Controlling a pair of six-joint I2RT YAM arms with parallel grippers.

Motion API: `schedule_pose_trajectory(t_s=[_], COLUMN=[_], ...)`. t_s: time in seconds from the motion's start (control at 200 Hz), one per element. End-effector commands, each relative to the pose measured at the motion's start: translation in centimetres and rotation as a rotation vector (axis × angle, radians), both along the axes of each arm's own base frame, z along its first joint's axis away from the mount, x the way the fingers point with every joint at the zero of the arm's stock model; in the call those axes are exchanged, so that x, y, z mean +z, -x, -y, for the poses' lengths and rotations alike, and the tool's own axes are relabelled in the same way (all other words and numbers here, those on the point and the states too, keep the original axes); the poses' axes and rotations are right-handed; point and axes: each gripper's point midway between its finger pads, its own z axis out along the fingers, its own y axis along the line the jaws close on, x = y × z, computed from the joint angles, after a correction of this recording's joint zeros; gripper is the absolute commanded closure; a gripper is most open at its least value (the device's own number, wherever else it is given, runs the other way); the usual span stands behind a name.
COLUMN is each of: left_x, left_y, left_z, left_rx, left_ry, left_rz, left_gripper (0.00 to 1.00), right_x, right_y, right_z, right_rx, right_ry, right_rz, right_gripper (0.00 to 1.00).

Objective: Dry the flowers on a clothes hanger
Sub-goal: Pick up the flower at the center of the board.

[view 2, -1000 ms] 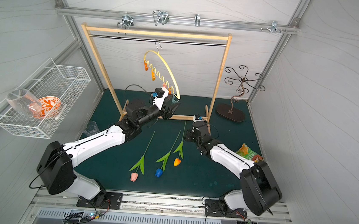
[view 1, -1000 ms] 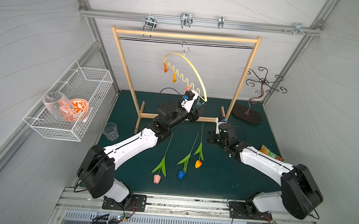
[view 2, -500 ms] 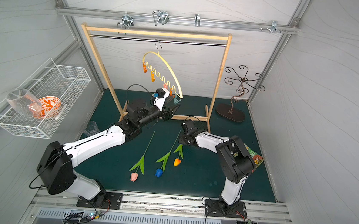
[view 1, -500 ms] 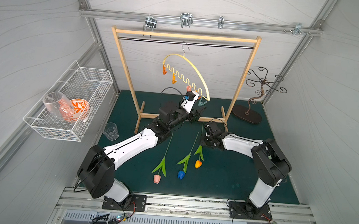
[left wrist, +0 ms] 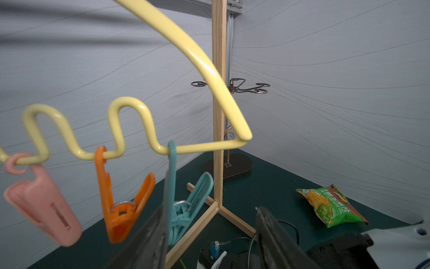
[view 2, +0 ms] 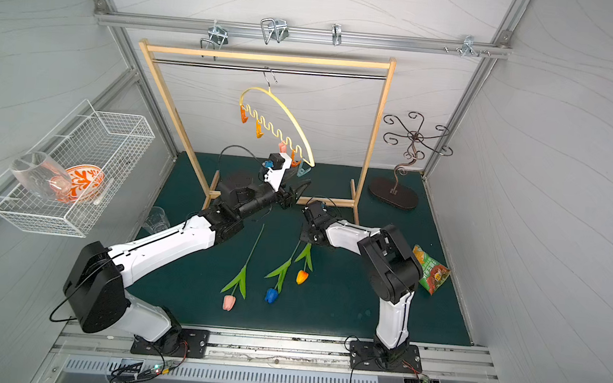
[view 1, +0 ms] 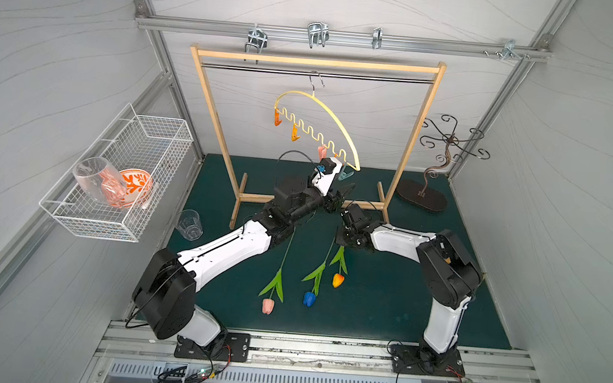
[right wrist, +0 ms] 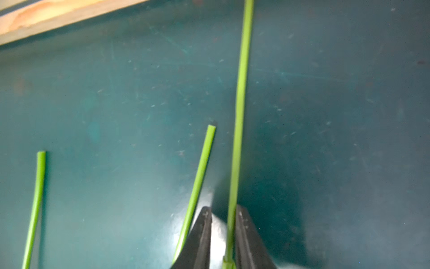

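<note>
Three flowers lie on the green mat with their heads toward the front: pink (view 1: 267, 305), blue (view 1: 309, 299) and orange (view 1: 337, 279). My right gripper (view 1: 343, 240) is low over the orange one's stem (right wrist: 239, 116). Its jaws (right wrist: 223, 208) stand narrowly apart around that stem, with a gap still showing on one side. The blue flower's stem end (right wrist: 202, 163) lies just beside them. The pale yellow clothes hanger (view 1: 336, 114) hangs tilted from the rack's rod. My left gripper (left wrist: 210, 208) is open under its low end, with the teal clothespin (left wrist: 186, 202) next to one finger (left wrist: 158, 223).
An orange clothespin (left wrist: 123, 205) and a pink one (left wrist: 39, 205) hang beside the teal one. The wooden rack (view 1: 316, 62) spans the back, with a dark scrolled stand (view 1: 425, 201) to its right. A wire basket (view 1: 129, 169) hangs on the left wall above a glass tumbler (view 1: 189, 224). A snack bag (view 2: 430, 273) lies at the right.
My right arm folded in and brought its gripper down over the orange flower's stem, where the jaws narrowed around it. The left arm stayed put, and the hanger swung slightly.
</note>
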Motion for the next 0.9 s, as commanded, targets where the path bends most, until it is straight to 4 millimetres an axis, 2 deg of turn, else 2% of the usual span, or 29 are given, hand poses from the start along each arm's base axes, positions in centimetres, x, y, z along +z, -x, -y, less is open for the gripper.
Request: schedule_pose_trajectory(t_s=[0.0,0.06,0.18,0.41,0.505,0.705,0.895], left_x=[3.3,3.3,3.3,3.5,3.6,3.4,3.5], left_y=[0.1,0.1,0.2,1.1,1.4,0.8,-0.5], left_z=[0.1,0.3,0.4,1.1,1.5,1.7,1.1], left_rx=[0.001,-0.002,-0.006,-0.043,-0.052,-0.010,0.106], left_ry=[0.047,0.047,0.044,0.031,0.023,-0.025,-0.042], left_rz=[0.063,0.059,0.059,0.081,0.099,0.148,0.185], left_gripper=[0.38,0.38,0.38,0.36,0.36,0.36,0.36], right_x=[-1.6,-1.2,0.8,6.8,8.1,9.1,9.0], right_y=[0.9,1.0,1.2,1.9,2.2,2.3,2.3], right_z=[1.2,1.5,2.6,4.9,5.7,6.0,5.6], right_rx=[-0.025,-0.035,-0.063,-0.100,-0.116,-0.119,-0.106], right_ry=[0.072,0.076,0.068,-0.065,-0.107,-0.155,-0.171], right_rz=[-0.049,-0.042,0.018,0.240,0.303,0.339,0.328], right_gripper=[0.90,1.00,1.00,1.00,1.00,1.00,1.00])
